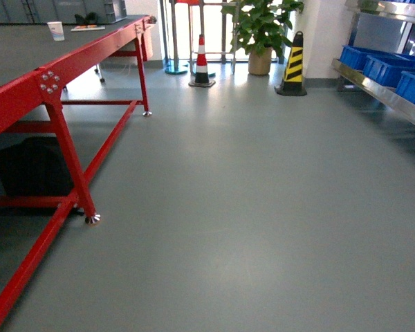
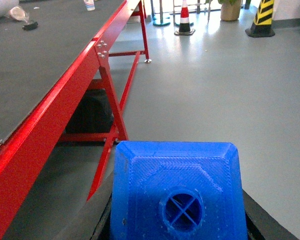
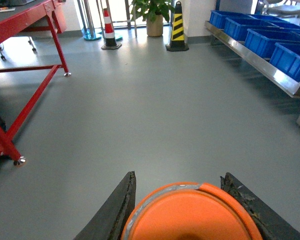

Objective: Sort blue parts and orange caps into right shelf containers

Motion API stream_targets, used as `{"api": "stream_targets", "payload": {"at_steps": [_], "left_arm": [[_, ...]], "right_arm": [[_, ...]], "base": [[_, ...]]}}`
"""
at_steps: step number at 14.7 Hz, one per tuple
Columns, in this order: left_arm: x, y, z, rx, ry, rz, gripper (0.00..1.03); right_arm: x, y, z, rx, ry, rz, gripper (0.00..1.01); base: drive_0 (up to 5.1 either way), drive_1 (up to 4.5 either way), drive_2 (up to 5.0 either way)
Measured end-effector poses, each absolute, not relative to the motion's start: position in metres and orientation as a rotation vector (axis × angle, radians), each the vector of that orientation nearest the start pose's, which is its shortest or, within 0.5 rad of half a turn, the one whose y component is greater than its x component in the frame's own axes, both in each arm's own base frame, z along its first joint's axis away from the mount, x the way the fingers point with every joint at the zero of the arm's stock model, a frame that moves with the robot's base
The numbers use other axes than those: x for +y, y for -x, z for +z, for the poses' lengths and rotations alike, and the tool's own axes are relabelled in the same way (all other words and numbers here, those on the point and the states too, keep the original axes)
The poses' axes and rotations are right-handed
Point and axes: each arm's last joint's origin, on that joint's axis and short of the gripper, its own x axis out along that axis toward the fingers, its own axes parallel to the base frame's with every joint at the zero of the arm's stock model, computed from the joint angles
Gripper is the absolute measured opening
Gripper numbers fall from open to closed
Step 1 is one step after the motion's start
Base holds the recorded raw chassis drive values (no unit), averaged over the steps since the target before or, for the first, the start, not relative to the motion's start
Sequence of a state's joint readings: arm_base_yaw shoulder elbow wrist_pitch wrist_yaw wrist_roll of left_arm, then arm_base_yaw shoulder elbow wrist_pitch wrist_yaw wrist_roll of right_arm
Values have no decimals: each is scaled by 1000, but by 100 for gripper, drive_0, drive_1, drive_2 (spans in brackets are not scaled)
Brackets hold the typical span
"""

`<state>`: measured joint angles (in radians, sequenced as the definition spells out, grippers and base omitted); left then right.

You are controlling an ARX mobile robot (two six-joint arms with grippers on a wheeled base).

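Note:
In the left wrist view, a blue part (image 2: 177, 195) with a round crossed hole in its top face fills the bottom, and my left gripper (image 2: 177, 212) is shut on it, its dark fingers (image 2: 264, 220) showing at either side. My right gripper (image 3: 179, 176) is shut on an orange cap (image 3: 190, 215), whose flat end faces the camera between the black fingers (image 3: 115, 210). The right shelf containers, blue crates (image 3: 270, 40), line a steel shelf far to the right, also seen as blue crates (image 1: 387, 69) in the head view. Neither gripper shows in the head view.
A red-framed table (image 1: 55, 76) with a dark top runs along the left, with a black bag (image 1: 31, 166) under it. A red-and-white cone (image 1: 201, 62), a yellow-and-black cone (image 1: 293, 66) and a potted plant (image 1: 261, 28) stand at the back. Grey floor (image 1: 249, 207) lies between table and shelf.

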<state>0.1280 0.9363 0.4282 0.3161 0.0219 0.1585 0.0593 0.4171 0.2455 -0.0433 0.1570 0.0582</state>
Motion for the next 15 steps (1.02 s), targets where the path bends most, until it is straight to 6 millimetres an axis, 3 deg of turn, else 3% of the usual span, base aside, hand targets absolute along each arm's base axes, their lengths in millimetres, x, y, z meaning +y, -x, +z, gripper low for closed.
{"api": "stream_targets", "payload": {"at_steps": [15], "left_arm": [[25, -200, 231, 195, -144, 91, 44]], "right_arm": [[3, -125, 207, 209, -35, -103, 44]], "base": [[-16, 403, -435]]}}
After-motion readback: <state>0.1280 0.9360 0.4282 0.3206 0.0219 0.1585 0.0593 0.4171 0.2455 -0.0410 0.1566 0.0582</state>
